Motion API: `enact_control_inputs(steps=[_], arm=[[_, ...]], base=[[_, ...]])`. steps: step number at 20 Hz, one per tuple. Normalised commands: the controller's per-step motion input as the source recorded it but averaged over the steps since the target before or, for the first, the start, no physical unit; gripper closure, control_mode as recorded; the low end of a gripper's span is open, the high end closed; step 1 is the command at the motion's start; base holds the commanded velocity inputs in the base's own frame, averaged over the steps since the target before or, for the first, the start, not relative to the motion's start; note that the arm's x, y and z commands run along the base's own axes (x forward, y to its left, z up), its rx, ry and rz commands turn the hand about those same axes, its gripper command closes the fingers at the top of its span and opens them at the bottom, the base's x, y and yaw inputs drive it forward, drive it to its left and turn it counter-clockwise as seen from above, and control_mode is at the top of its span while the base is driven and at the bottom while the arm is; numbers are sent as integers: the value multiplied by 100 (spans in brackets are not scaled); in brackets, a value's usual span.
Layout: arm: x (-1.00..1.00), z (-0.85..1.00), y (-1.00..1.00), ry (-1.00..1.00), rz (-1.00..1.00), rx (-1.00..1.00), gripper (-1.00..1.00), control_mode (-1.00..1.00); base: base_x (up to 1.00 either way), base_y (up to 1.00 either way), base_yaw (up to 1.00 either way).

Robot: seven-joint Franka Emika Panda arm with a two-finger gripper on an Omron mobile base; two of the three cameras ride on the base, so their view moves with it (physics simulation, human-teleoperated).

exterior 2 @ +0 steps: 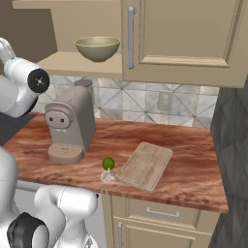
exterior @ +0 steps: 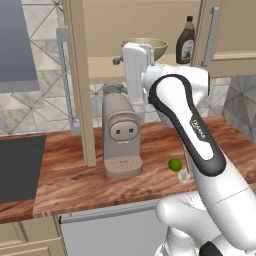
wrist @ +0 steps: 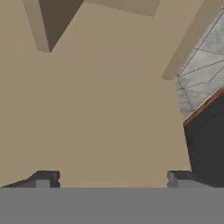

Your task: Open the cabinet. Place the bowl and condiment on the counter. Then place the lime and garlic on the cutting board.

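The cabinet has its left door swung open; its right door is shut. On the shelf stand the olive bowl and the dark condiment bottle. My gripper is open, its fingertips wide apart with nothing between them, facing a beige cabinet panel. In the left base view the white hand is up at shelf height, covering part of the bowl. The lime and garlic lie on the counter, just left of the cutting board.
A beige coffee machine stands on the counter below the open shelf, under my arm. A dark cooktop lies at the counter's left end. Tiled backsplash runs behind, and drawers sit below the board.
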Motion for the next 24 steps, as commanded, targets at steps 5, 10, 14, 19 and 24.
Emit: enact_control_inputs(steps=[5, 10, 14, 19, 24], arm=[[-1, 10, -100, 1, -18, 1, -100, -100], [-17, 1, -99, 0, -11, 2, -100, -100], [-35, -1, -66, -1, -14, 0, -100, -100], [-4, 0, -44, 1, -18, -19, -100, -100], [0, 8, -37, 7, -22, -33, -100, -100]], base=[[0, 0, 0], [0, 0, 0], [0, 0, 0], [0, 0, 0], [0, 0, 0]])
